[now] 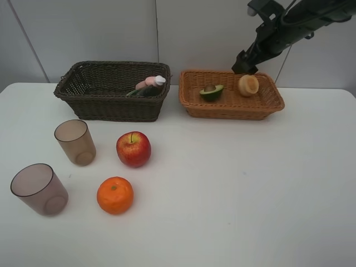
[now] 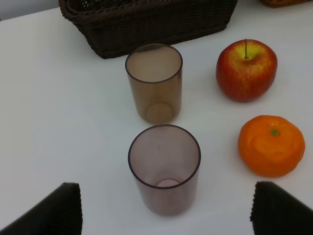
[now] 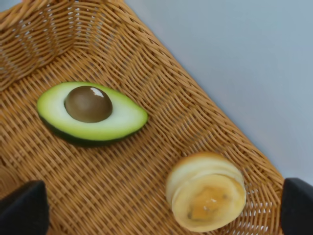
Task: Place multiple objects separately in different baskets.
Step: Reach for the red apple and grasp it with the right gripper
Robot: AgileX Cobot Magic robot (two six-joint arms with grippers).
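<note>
The dark brown basket (image 1: 111, 105) at the back left holds the pink spray bottle (image 1: 151, 82) and the dark pump bottle (image 1: 139, 92). The light tan basket (image 1: 231, 110) holds the halved avocado (image 1: 211, 92) and the pale cut fruit (image 1: 248, 85). Two brownish cups (image 1: 75, 142) (image 1: 39, 189), the red apple (image 1: 133, 149) and the orange (image 1: 115, 195) stand on the table. My right gripper (image 1: 243, 64) hovers over the tan basket's back rim, open and empty; its wrist view shows the avocado (image 3: 90, 112) and the cut fruit (image 3: 208, 196). My left gripper (image 2: 166, 215) is open, above the table on my side of the near cup (image 2: 165, 169).
The white table (image 1: 250, 194) ends at a grey wall behind the baskets. The left wrist view also shows the far cup (image 2: 154, 83), the apple (image 2: 246, 71), the orange (image 2: 271, 145) and the dark basket's wall (image 2: 146, 19). The left arm is outside the high view.
</note>
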